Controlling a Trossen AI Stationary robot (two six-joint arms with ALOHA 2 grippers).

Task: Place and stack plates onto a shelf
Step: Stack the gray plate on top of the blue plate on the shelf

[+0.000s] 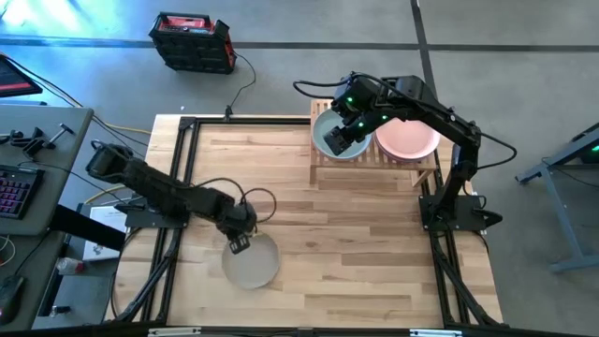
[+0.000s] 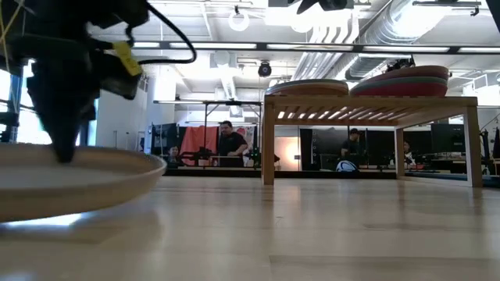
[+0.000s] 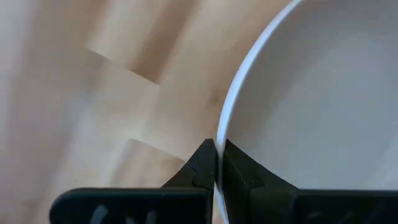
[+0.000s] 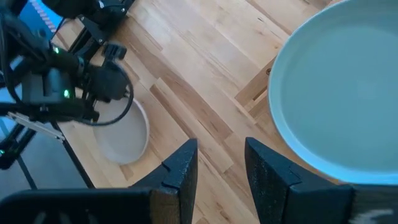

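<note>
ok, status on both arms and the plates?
Left tool shut on beige plate rim, near table edge. Right tool open above mint plate on shelf. Pink stack beside it. Nothing blocking.

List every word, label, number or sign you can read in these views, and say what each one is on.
No text can be read in any view.
Yellow tag on the left arm: print, if any, too blurred to read.
Red and black case on the floor: no marking legible.
Keyboard on the side desk: key legends too small to read.
The plates and the shelf show no lettering.
</note>
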